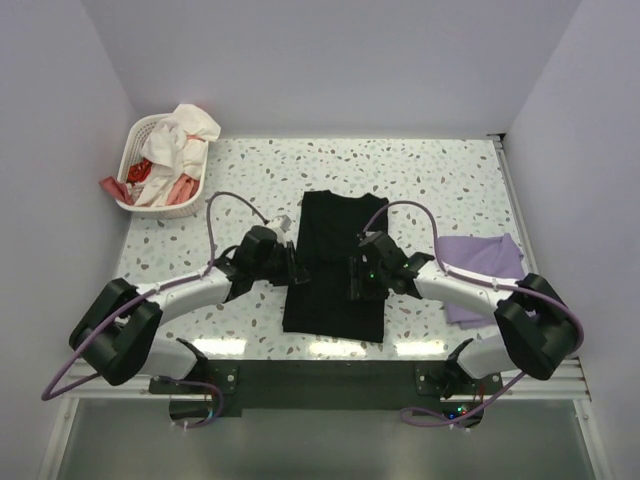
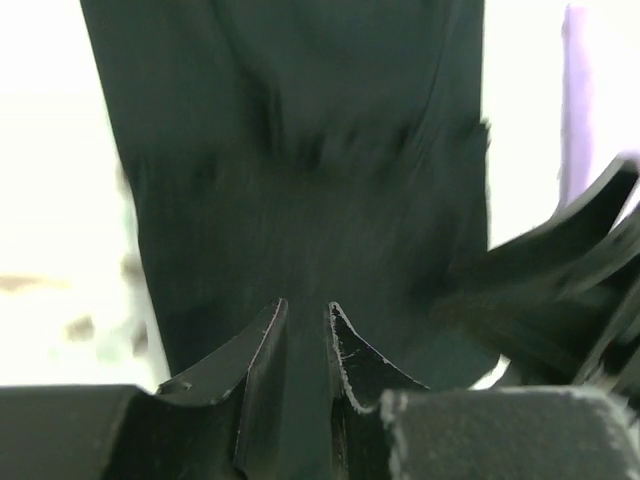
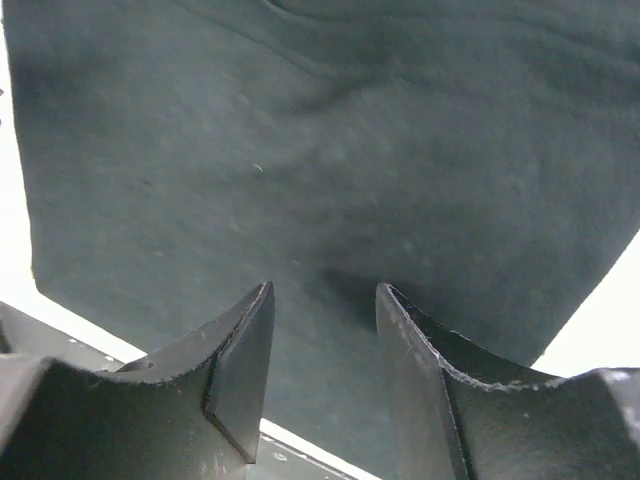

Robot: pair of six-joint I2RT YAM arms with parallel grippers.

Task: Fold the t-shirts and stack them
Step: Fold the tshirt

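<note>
L gripper [image 1: 292, 262]: at the left long edge of the black tee [image 1: 332, 225], about mid-length, pointing in toward the cloth.
L fingers [image 2: 258, 345]: only a narrow slit between the tips. Black cloth fills the view past them. No fold seen clamped in the slit. Pic is blurred, so can't tell if the tips touch the fabric.
R gripper [image 1: 355, 275]: at the tee's right long edge, opposite the L one.
R fingers [image 3: 243, 345]: clearly apart, a wider gap than on the L, nothing between them. They sit over flat black cloth near its edge. Contact w/ the cloth can't be told.
Black tee: mid-table [image 1: 430, 170], lying as a long narrow strip running near-to-far, w/ the near end close to the table's front edge. Some creases show in the wrist views.
Lavender tee [image 1: 485, 255]: flat on the table's right side, beside the R arm, apart from the black one.
Basket [image 1: 135, 135]: white, far-left corner, w/ white and red/pink clothes heaped in it and hanging over the rim.
</note>
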